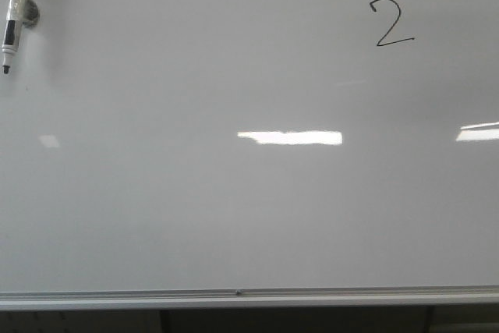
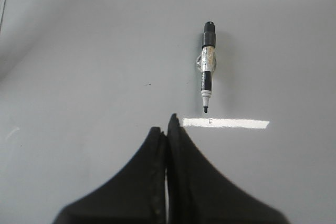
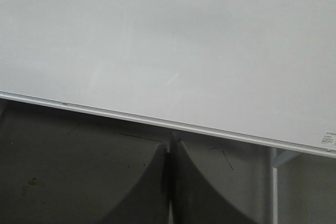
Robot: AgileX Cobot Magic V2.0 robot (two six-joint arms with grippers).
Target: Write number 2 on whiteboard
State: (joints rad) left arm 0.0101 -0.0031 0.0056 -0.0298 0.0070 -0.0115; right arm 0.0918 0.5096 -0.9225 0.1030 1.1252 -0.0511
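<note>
The whiteboard (image 1: 234,216) fills the front view, glossy grey-white, with a silver rail (image 1: 249,297) along its lower edge. A thin black number 2 (image 1: 391,23) is drawn at its upper right. A black-and-silver marker (image 1: 15,13) lies on the board at the upper left, uncapped tip pointing down. In the left wrist view the marker (image 2: 208,66) lies just beyond my left gripper (image 2: 167,124), which is shut and empty, apart from it. My right gripper (image 3: 170,141) is shut and empty, off the board below its rail (image 3: 157,120). Neither gripper shows in the front view.
Bright light reflections (image 1: 290,137) lie across the board's middle and at its right edge (image 1: 477,132). Below the rail is a dark floor (image 3: 79,171) with a pale frame leg (image 3: 274,182) at the right.
</note>
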